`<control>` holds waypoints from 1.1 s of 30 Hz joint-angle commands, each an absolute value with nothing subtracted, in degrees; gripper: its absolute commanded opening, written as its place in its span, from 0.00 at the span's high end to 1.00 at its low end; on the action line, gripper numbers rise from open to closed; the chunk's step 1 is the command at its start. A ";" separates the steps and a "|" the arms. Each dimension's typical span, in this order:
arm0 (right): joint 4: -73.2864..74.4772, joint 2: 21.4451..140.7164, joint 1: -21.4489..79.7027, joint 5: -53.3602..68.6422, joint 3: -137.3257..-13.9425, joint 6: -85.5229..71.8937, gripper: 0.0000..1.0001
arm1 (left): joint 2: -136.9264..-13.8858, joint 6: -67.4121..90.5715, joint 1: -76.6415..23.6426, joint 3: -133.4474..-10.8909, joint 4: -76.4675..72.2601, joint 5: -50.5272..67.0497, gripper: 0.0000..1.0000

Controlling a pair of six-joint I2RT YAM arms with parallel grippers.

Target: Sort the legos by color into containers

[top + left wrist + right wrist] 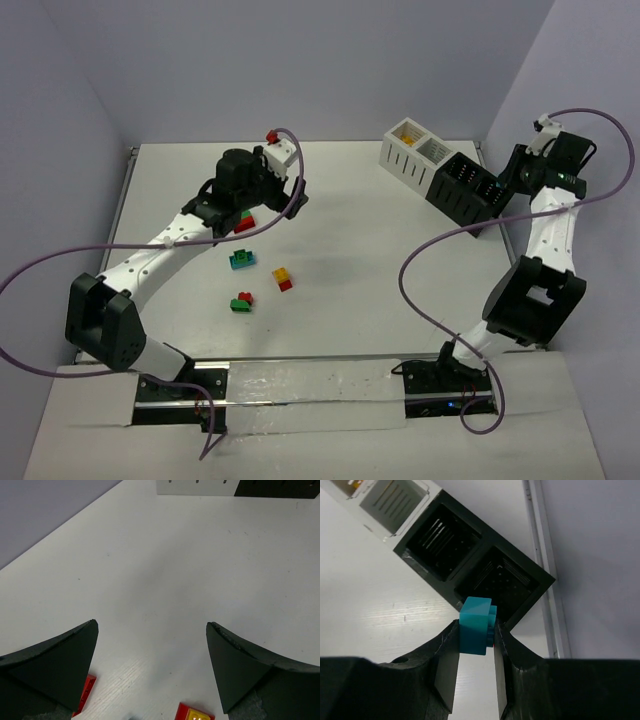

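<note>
My right gripper (476,628) is shut on a teal lego (474,622), held just in front of the near corner of the end black container (502,580). From above, that gripper (498,190) hangs by the black bins (465,188) of the container row. My left gripper (152,624) stands open high over the table, nothing between its fingers. A red lego (86,694) peeks from under its left finger, and a red-and-yellow lego (195,713) lies at the bottom edge. From above, the left gripper (250,200) hovers over a red-and-green pair (245,222).
Loose legos lie mid-table: a teal-and-green pair (241,260), a yellow-and-red pair (283,278) and a green-and-red pair (241,301). Two white bins (412,150) stand at the row's far end; one holds something yellow. The table's right rail (540,555) runs beside the black bins.
</note>
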State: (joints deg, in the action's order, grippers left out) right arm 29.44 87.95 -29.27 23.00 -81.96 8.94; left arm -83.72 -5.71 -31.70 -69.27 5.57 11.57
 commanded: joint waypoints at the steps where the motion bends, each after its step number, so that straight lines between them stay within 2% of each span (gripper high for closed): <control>1: 29.52 91.33 -28.29 18.58 -86.46 11.30 1.00 | -85.50 -3.89 -30.98 -73.84 6.40 10.17 0.01; 14: 30.01 103.51 -25.20 15.10 -95.92 16.00 0.98 | -87.55 -1.32 -29.09 -74.54 8.09 8.86 0.01; 17: 30.67 104.77 -24.47 14.77 -96.94 16.79 0.93 | -87.70 -1.32 -29.00 -74.53 8.26 8.44 0.01; 20: 31.11 105.79 -23.58 14.35 -96.72 17.90 0.80 | -87.88 -0.65 -28.25 -74.53 8.51 7.69 0.01; 23: 30.85 105.94 -23.38 13.89 -95.60 18.11 0.75 | -88.27 1.92 -26.40 -75.09 8.88 7.85 0.01; 26: 30.16 105.41 -23.38 13.18 -93.67 18.46 0.75 | -88.48 2.11 -24.28 -75.88 9.45 7.81 0.01; 29: 29.80 104.56 -23.38 13.01 -92.14 19.07 0.67 | -88.59 2.02 -22.41 -76.82 9.93 7.82 0.01; 30: 29.79 104.20 -23.38 12.91 -91.68 19.02 0.55 | -88.57 2.10 -21.82 -76.82 9.98 7.90 0.01; 31: 29.82 103.84 -23.38 12.66 -91.19 18.85 0.35 | -88.48 2.28 -21.09 -76.82 10.13 8.08 0.01; 32: 29.98 103.60 -23.36 12.64 -91.04 18.65 0.31 | -88.38 2.40 -20.66 -76.70 10.25 8.14 0.01; 33: 30.32 103.17 -23.29 12.57 -90.96 18.37 0.16 | -88.24 2.83 -20.03 -76.29 10.47 8.36 0.01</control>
State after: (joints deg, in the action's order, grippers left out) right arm 30.60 105.93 -23.40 13.73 -91.69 18.13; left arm -88.42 1.04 -21.58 -73.91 9.83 8.32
